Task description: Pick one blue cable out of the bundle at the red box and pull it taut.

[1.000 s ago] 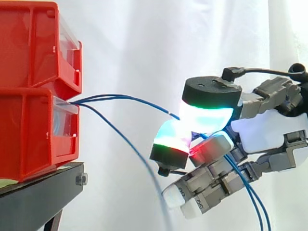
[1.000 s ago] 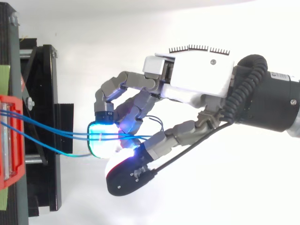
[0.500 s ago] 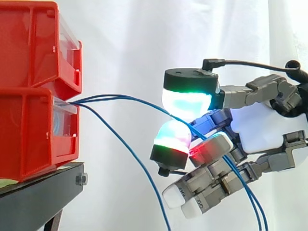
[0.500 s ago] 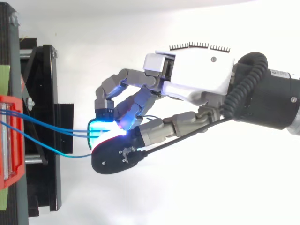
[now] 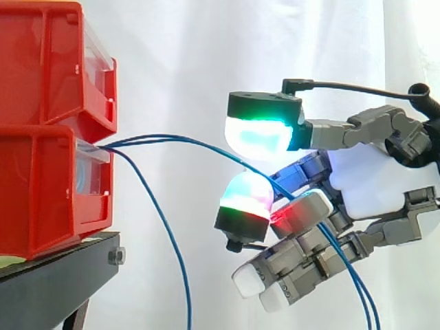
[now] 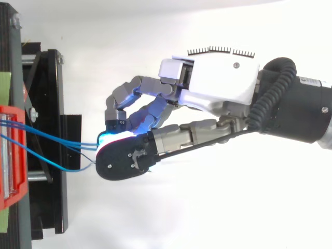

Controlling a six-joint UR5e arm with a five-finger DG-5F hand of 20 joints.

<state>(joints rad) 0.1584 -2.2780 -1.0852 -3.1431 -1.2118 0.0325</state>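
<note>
Blue thin cables [image 5: 206,144] at the red plastic box [image 5: 41,192] lie unpinched; my hand's [image 6: 218,83] thumb has lifted, fingers apart, so I must regrip.

Black stand [image 5: 58,275], red bin [image 5: 41,196] on it, second red bin [image 5: 41,65] atop

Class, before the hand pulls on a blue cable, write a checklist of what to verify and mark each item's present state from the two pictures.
1. One cable singled out: not ok. Two blue cables run from the lower red bin into the hand.
2. Pinch closed: not ok. In the side view the thumb pad stands above the finger pad with a gap.
3. Slack gone: not ok. Both cables bow between bin and hand.
4. Third blue cable clear of the hand: ok. It hangs down short of the hand.
5. Cable ends anchored inside the bin: cannot tell.
</note>
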